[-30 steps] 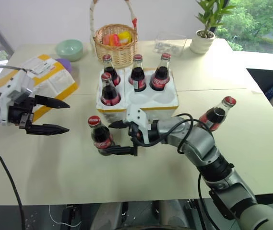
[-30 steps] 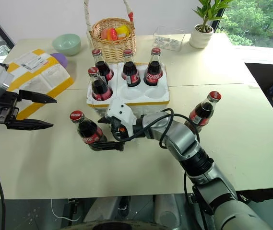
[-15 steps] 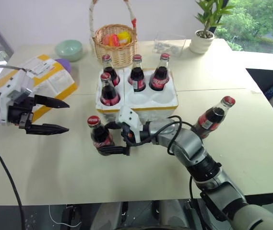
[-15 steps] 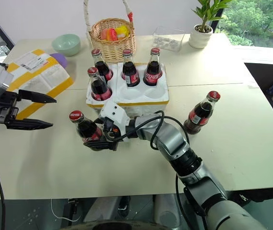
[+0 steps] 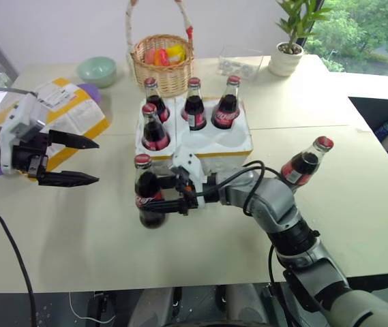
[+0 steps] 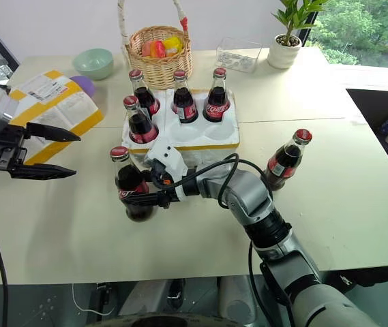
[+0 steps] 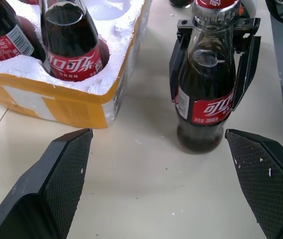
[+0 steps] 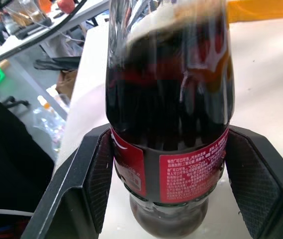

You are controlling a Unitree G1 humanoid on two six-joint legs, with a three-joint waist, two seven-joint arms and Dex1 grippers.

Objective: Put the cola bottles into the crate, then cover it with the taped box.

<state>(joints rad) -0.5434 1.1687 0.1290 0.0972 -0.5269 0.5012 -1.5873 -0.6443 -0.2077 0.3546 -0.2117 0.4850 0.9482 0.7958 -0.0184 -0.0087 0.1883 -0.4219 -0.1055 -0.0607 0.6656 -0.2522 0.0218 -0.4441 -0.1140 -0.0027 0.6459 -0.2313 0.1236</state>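
While upright, cola bottle (image 5: 147, 195) sits clamped between right end effector (image 5: 168, 195) fingers.

A wicker basket (image 5: 161, 61) with a tall handle stands at the far side of the table (image 5: 357, 197) and holds orange, yellow and red items. To the basket's left sits 1 pale green bowl (image 5: 97, 69), with a purple object (image 5: 90, 90) nearer than the bowl. To the basket's right lies 1 clear plastic tray (image 5: 240, 63), and to the right of the tray stands 1 potted plant (image 5: 290, 41) in a white pot. All rest on the cream table.
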